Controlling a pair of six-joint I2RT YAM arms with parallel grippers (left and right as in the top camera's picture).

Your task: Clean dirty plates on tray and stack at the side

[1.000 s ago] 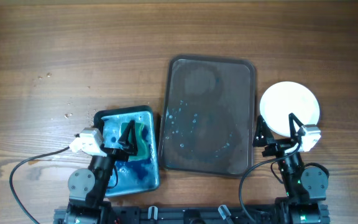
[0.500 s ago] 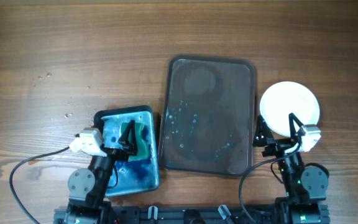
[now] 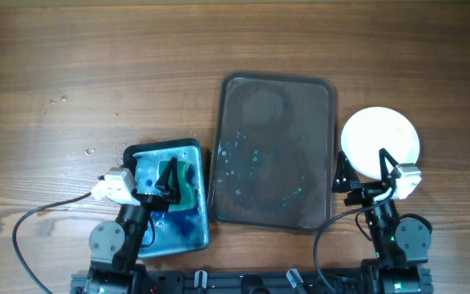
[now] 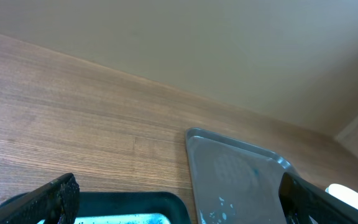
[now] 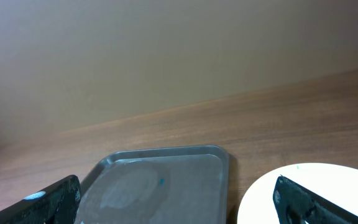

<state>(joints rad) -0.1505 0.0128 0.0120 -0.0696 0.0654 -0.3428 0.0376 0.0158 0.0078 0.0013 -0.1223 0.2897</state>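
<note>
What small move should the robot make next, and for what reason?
Probably none: leave both arms at rest. The tray holds only blue droplets, no plate; a white plate, maybe a stack, lies beside it on the table, and the left end effector and the right end effector are open and hold nothing.

My left arm and right arm: black links, round grey joint housings low down. White camera block on each wrist. Black cable loops out at nine o'clock. My left gripper has matte black fingers.
</note>
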